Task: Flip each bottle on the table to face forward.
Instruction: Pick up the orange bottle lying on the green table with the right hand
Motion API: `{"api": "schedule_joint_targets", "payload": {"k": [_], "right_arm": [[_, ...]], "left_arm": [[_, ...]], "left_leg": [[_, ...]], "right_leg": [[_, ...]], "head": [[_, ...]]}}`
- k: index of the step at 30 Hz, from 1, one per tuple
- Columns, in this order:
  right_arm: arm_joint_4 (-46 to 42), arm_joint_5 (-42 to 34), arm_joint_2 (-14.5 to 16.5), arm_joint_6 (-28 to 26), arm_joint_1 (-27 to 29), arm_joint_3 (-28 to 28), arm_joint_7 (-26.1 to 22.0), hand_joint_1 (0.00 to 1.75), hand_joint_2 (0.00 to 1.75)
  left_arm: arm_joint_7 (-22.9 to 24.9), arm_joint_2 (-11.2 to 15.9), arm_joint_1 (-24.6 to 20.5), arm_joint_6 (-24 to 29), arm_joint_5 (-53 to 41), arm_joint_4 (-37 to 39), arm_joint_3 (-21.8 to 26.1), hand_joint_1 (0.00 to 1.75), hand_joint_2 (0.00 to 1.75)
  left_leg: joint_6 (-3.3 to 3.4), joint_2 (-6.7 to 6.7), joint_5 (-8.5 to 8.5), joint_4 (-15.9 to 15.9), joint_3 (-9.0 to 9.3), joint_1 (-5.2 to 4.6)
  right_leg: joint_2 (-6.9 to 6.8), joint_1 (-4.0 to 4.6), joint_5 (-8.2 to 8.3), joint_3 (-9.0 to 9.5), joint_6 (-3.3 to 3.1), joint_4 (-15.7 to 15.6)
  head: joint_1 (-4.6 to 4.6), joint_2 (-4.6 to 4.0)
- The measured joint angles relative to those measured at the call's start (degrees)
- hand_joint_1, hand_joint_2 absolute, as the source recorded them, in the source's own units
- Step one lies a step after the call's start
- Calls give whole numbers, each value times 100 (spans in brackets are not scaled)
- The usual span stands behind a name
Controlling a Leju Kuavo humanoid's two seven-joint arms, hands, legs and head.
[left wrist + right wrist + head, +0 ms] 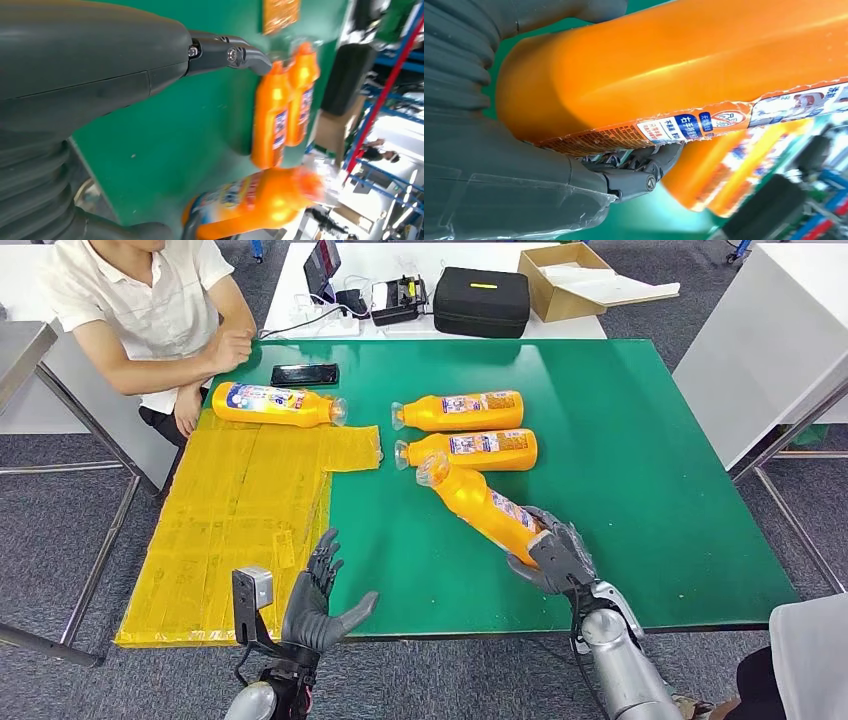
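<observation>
Right hand (558, 558): fingers wrapped around the base end of an orange plastic bottle with a blue-and-white label (484, 506). The held bottle slants away from the hand toward the table centre, its clear cap end pointing up and left and lying just beside the cap of the nearer of two matching orange bottles. Right wrist view: thumb and dark fingers (639, 170) grip the bottle from opposite sides, label edge showing.

Left hand (318, 606): holds nothing, fingers spread apart and raised, thumb out to the side, hovering at the near edge of the green table top (640, 480), beside the yellow taped sheet (240, 530).

Beyond the held bottle: the two orange bottles lie on their sides, parallel and close together, caps to the left, labels up, the nearer one (470, 448) and the farther one (462, 411). A fourth orange bottle (275, 404) lies on its side at the far edge of the yellow sheet, cap to the right, well apart from the pair.

Far side: black phone (305, 374) on the green surface; a seated person in a white shirt (150, 310) at the left corner. White table behind carries a black case (481, 302) and an open cardboard box (570, 280).
</observation>
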Motion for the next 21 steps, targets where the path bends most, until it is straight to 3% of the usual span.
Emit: {"api": "schedule_joint_targets", "payload": {"k": [13,21], "right_arm": [[-132,-389,266,159,-209,1057,-296,175,175],[-218,-661,503,162,-340,1723,-220,175,175]], "left_arm": [[-3,5,-376,-438,4,846,-194,0,175],[-669,-59,-951,-494,-83,1197,-186,0,175]], "left_leg": [[-1,-2,0,-1,-24,4],[1,0,7,0,-24,4]], "right_leg": [[-4,2,-2,-24,-1,2],[-5,2,0,-29,0,3]], "head": [[1,0],[1,0]]}}
